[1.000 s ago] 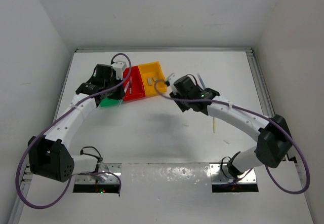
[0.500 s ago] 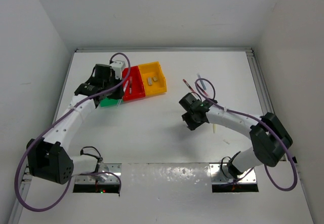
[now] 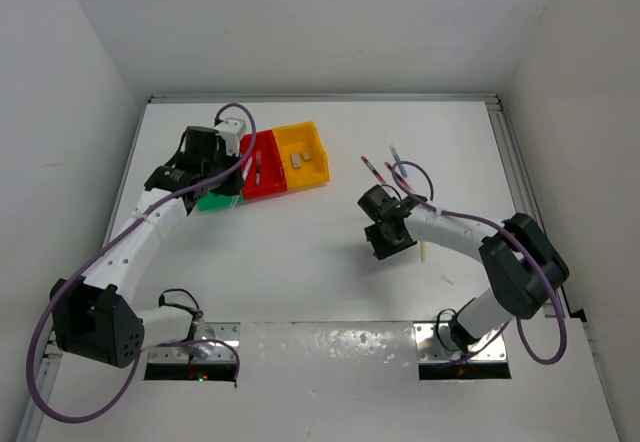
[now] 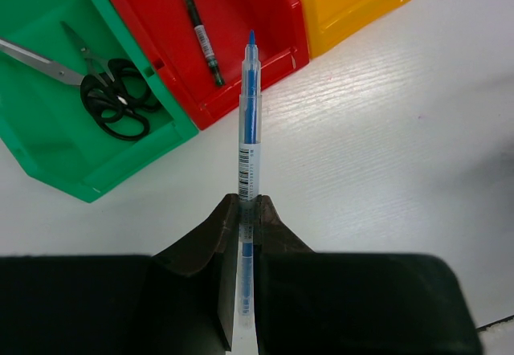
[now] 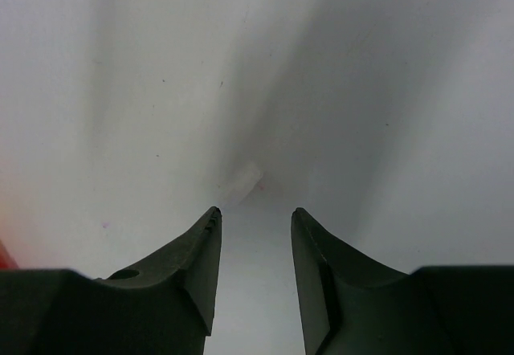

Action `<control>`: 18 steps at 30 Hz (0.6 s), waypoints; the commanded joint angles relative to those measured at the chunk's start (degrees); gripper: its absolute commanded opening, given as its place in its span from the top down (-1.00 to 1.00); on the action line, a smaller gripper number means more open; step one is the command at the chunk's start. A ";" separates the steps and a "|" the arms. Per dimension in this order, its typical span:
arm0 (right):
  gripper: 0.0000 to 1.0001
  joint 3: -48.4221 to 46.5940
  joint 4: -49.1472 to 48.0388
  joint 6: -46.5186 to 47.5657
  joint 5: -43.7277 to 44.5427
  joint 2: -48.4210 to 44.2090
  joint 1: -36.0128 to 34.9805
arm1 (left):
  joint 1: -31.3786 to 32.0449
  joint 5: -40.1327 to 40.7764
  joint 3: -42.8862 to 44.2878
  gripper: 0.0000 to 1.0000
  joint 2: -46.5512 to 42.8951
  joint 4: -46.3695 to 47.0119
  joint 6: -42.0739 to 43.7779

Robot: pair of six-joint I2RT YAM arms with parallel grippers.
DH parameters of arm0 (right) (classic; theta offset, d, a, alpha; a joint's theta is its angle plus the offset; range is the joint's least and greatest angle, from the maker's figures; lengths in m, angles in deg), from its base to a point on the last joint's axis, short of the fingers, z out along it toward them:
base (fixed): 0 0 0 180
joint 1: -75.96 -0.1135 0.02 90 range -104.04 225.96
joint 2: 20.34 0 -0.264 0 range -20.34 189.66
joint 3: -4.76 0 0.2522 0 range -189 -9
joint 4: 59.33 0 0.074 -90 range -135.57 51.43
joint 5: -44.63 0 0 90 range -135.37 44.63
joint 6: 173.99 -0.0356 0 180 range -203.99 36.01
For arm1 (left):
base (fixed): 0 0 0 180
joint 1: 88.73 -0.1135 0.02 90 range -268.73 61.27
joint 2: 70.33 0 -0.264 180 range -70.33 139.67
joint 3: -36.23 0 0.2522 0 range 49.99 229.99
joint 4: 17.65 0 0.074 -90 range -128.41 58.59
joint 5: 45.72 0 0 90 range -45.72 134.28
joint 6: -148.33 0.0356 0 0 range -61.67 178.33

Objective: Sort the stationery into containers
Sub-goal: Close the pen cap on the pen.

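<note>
My left gripper [image 4: 249, 207] is shut on a clear blue pen [image 4: 250, 122], whose tip points toward the red bin [image 4: 265, 18]. A dark pen [image 4: 197, 26] lies in that bin. The green bin [image 4: 48, 158] holds black-handled scissors [image 4: 108, 98], and the yellow bin [image 3: 310, 175] holds two small eraser blocks [image 3: 298, 158]. From above, the left gripper [image 3: 205, 154] hovers over the green and red bins. My right gripper [image 5: 255, 212] is open and empty over the white table, with a pale blurred piece [image 5: 242, 183] just beyond its left fingertip.
Three pens [image 3: 376, 170] lie on the table behind the right gripper [image 3: 390, 240]. A pale stick [image 3: 425, 252] and a smaller pale bit [image 3: 447, 280] rest to its right. White walls enclose the table on three sides.
The right arm has drawn back from beside the yellow bin toward the near right and lowered over the table, its jaws widening a little. The left arm holds still with the pen.
</note>
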 commanded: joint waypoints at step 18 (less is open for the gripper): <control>0.31 -1.73 -3.66 -16.19 -0.61 8.17 0.31 | -0.80 0.68 0.35 1.00 -1.20 2.16 -2.53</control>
